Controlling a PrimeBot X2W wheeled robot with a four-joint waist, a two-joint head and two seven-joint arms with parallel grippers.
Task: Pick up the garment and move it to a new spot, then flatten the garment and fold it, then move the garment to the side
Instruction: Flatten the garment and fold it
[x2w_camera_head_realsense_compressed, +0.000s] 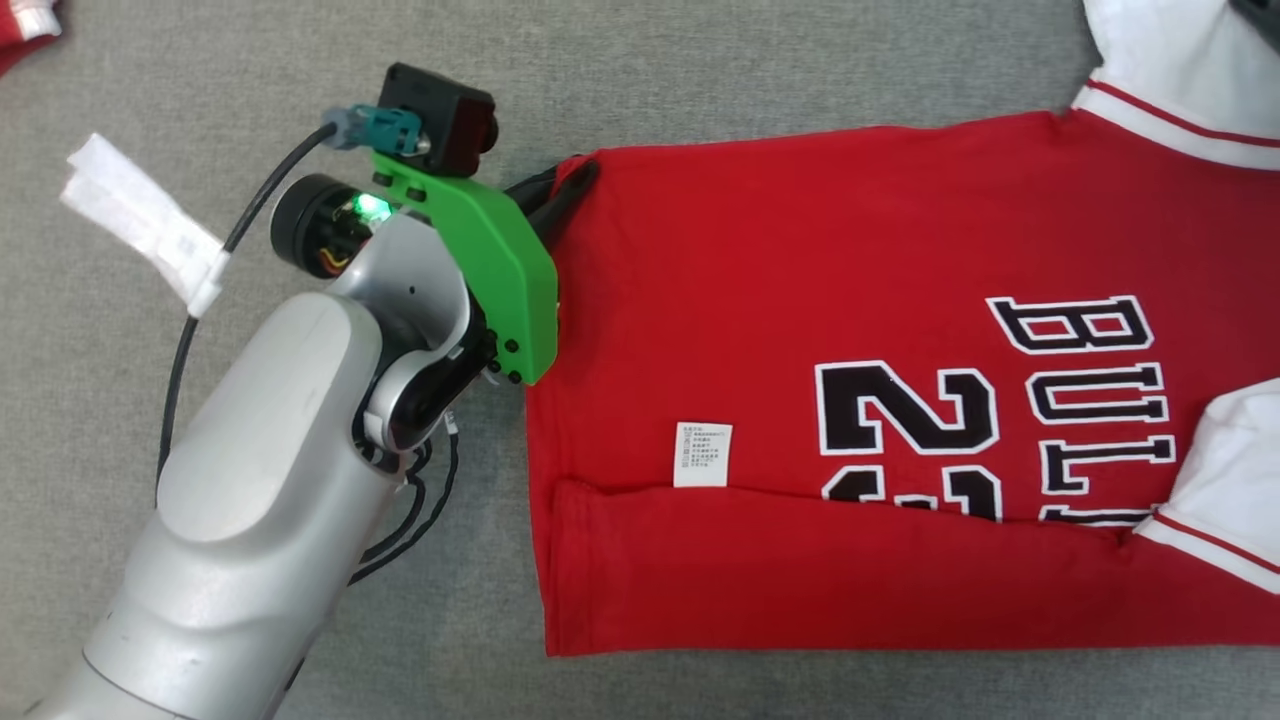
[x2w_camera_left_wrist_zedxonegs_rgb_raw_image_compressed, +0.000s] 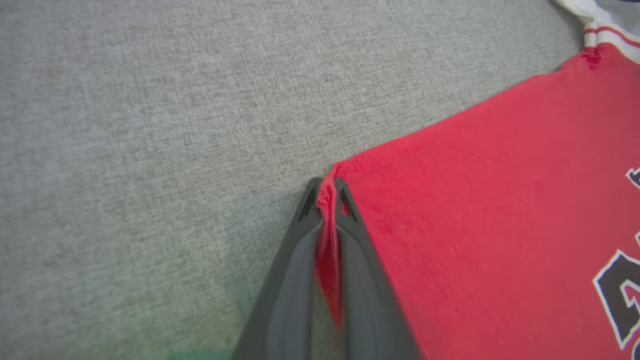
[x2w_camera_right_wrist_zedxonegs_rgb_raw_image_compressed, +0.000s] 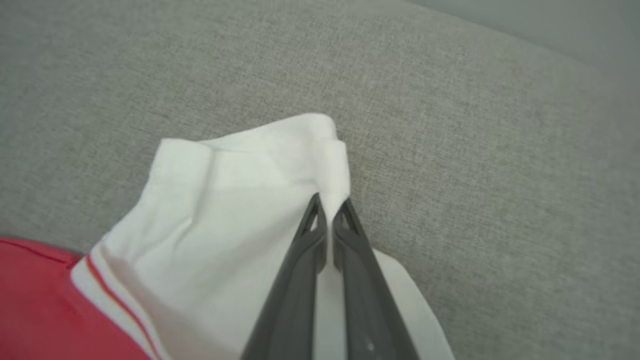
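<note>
Plainly, the thin pinch is the weak point: the left gripper (x2w_camera_left_wrist_zedxonegs_rgb_raw_image_compressed: 327, 187) is clamped on only the far-left hem corner of the red short-sleeved jersey with white sleeves and black lettering (x2w_camera_head_realsense_compressed: 800, 300). The right gripper (x2w_camera_right_wrist_zedxonegs_rgb_raw_image_compressed: 330, 205) is closed on just the edge of a white sleeve (x2w_camera_right_wrist_zedxonegs_rgb_raw_image_compressed: 225, 200), so a quick or uneven pull could, I judge, slip the cloth free or drag the fold askew. The jersey lies on the grey woven cloth surface (x2w_camera_head_realsense_compressed: 700, 60), right of the middle, hem to the left, sleeves to the right. Its near long side is folded over, hiding the lower part of the print; a small white care label (x2w_camera_head_realsense_compressed: 702, 455) sits just on the far side of that fold
</note>
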